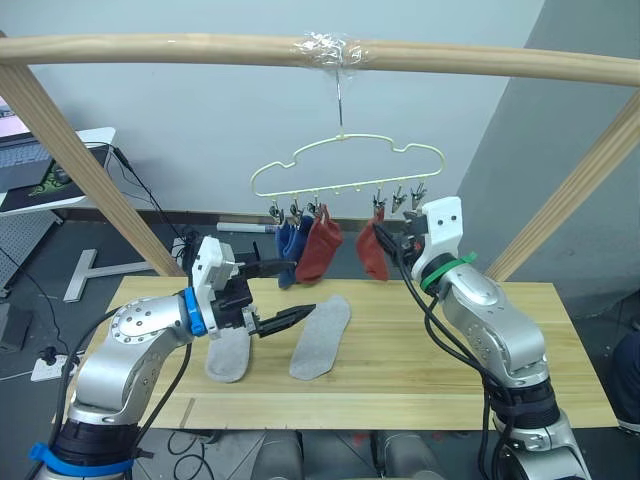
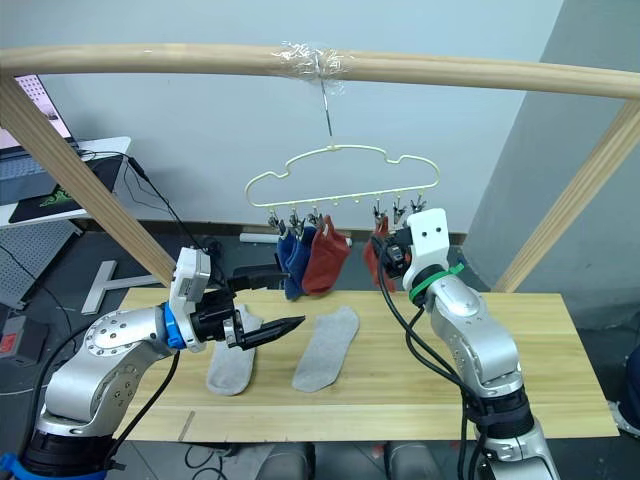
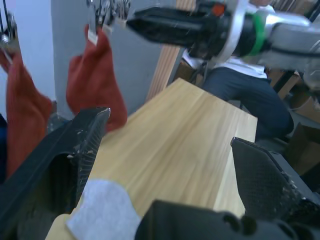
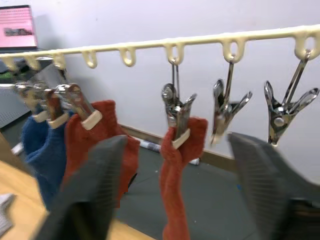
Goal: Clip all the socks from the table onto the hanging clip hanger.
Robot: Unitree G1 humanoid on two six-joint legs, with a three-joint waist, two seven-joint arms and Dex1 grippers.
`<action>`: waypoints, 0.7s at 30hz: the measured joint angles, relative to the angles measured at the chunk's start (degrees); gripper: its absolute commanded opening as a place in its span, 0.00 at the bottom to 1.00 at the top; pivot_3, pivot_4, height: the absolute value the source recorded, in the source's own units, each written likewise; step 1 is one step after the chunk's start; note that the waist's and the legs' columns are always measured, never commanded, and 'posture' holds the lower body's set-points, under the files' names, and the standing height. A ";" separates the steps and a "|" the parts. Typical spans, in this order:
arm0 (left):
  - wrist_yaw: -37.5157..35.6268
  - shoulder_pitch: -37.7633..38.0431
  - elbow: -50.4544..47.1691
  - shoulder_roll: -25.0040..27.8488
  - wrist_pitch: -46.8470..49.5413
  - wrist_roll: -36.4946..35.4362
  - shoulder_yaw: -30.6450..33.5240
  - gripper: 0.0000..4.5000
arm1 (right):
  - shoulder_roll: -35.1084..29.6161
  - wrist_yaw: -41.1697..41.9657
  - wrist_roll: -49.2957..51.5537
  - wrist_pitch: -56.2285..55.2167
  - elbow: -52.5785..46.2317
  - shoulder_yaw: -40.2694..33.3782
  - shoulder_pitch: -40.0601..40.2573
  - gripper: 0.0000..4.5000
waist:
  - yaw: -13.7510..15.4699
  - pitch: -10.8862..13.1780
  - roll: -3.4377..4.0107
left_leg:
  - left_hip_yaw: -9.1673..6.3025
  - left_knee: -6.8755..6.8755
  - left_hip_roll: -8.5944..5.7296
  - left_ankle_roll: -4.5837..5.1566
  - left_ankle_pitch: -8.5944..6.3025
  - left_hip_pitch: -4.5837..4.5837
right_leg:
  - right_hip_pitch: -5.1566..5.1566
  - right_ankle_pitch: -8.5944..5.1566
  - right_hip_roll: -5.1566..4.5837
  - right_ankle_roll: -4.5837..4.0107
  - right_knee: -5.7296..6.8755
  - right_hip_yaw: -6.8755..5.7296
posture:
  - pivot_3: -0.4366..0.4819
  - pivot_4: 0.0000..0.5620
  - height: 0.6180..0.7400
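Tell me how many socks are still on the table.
2. Both are light grey socks: one lies under the left gripper, the other just to its right at mid-table. None seems hidden.

The two head views look forward and down from above the table [image 1: 560, 330], and both show the hanger [image 1: 345, 165] under the pole [image 1: 150, 50]. The left wrist view looks low along the table toward the red socks [image 3: 92, 82]. The right wrist view is close to the clips [image 4: 175, 112] and faces the wall behind them.
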 measured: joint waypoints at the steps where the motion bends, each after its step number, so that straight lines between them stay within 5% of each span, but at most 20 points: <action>1: 1.55 -2.09 -0.08 -1.55 0.75 -0.15 -0.10 1.00 | 0.23 -0.59 -1.42 -1.07 1.75 0.01 -0.80 0.57 | 0.46 0.01 -0.02 | -0.01 0.02 0.00 0.00 0.00 -0.01 | -0.01 0.01 0.00 0.00 0.03 -0.01 | 0.68 0.23 1.00; 21: 6.96 -7.59 -0.81 -4.72 1.28 0.41 -1.12 1.00 | 5.57 -3.25 -8.39 -6.37 10.21 -3.09 -5.34 0.57 | 2.09 0.01 -0.01 | 0.02 0.00 0.00 -0.01 0.00 0.00 | -0.02 0.15 0.01 -0.26 0.02 0.00 | 0.68 0.25 1.00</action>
